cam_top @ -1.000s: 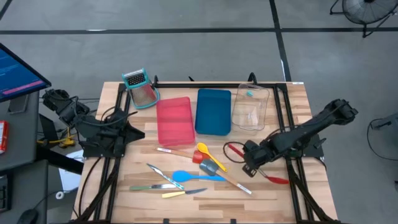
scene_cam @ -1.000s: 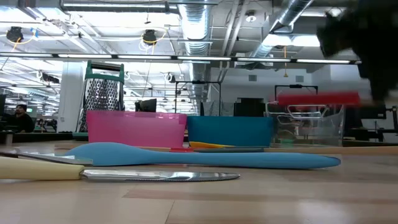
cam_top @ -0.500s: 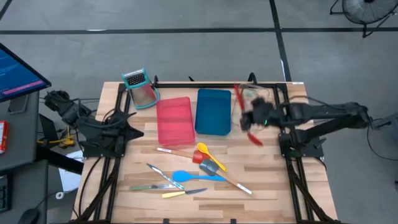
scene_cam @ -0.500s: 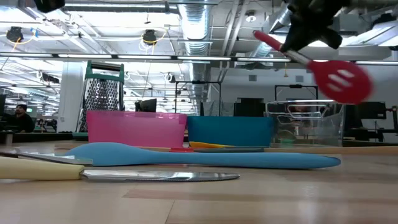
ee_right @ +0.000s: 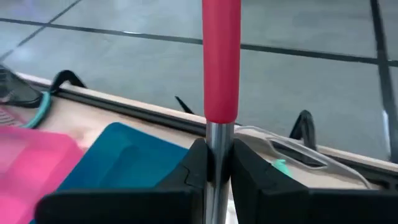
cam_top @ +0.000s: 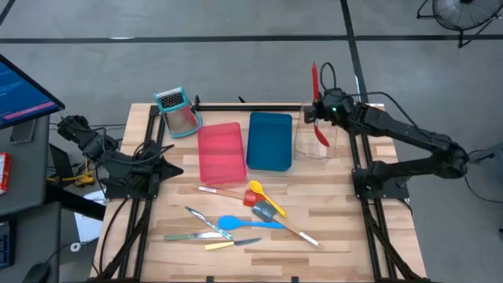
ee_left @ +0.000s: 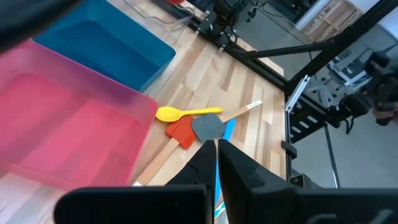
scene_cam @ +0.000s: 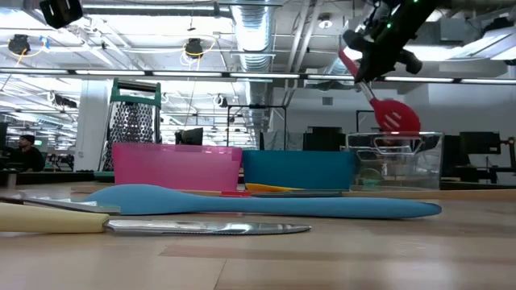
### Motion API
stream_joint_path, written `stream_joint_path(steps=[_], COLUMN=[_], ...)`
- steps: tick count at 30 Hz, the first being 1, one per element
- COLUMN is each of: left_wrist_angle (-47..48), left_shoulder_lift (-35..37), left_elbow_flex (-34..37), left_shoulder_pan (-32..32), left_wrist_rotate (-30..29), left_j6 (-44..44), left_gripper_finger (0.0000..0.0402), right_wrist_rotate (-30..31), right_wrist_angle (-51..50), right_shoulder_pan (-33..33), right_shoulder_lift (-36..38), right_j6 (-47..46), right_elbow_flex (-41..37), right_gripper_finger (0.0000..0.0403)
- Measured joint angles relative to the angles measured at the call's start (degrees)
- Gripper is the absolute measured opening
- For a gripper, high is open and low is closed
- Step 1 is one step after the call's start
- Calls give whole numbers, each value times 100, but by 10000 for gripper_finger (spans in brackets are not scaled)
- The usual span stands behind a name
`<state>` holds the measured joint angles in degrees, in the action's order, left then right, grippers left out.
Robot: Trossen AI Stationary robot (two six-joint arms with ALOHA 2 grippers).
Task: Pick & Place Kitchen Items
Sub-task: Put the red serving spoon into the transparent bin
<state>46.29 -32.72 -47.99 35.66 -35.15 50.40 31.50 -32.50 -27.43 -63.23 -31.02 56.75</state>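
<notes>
**A:** Where is the long red spoon [cam_top: 317, 110]?

**B:** Up in the air over the clear tray [cam_top: 316, 135], at the far right of the row of trays. The right gripper [ee_right: 214, 163] has its jaws pinching the metal neck of the handle, the red grip pointing away past the desk's far edge, the slotted red head [scene_cam: 396, 118] hanging just above the tray's rim.

**A:** What sits beside that tray?

**B:** The blue tray [cam_top: 269, 141] just to its left, then the pink tray [cam_top: 221, 152], and beyond that the teal-framed grater [cam_top: 178, 112] at the far left corner. The black rail [cam_top: 251, 104] runs behind them along the desk [cam_top: 346, 244].

**A:** And the other utensils?

**B:** All lying on the desk in front of the trays, well apart from the spoon: the yellow spoon [cam_top: 263, 194], the red spatula [cam_top: 236, 196] and grey spatula [cam_top: 281, 219] crossing near each other, the blue spoon [cam_top: 247, 224], and the pastel-handled knives [cam_top: 206, 232] fanned out nearest the front edge.

**A:** The left arm?

**B:** Parked over the desk's left side. The left gripper [ee_left: 217, 163] has its jaws pressed together, holding nothing, looking across the pink and blue trays toward the spatulas.
</notes>
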Motion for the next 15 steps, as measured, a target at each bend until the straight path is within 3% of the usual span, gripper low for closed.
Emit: stream_joint_path(steps=[7, 15], left_wrist_angle=[-23, -29], left_shoulder_lift=[-1, -1], left_elbow_flex=[0, 0], left_shoulder_pan=[0, -2], left_wrist_rotate=[-230, -301], left_j6=[-1, -1], left_gripper_finger=[2, 2], right_wrist_rotate=[583, 603], right_wrist_angle=[-554, -1077], right_shoulder_pan=[-119, -86], right_shoulder_lift=[-764, -1444], right_j6=[-673, -1463], right_elbow_flex=[-6, -8], right_gripper_finger=[32, 38])
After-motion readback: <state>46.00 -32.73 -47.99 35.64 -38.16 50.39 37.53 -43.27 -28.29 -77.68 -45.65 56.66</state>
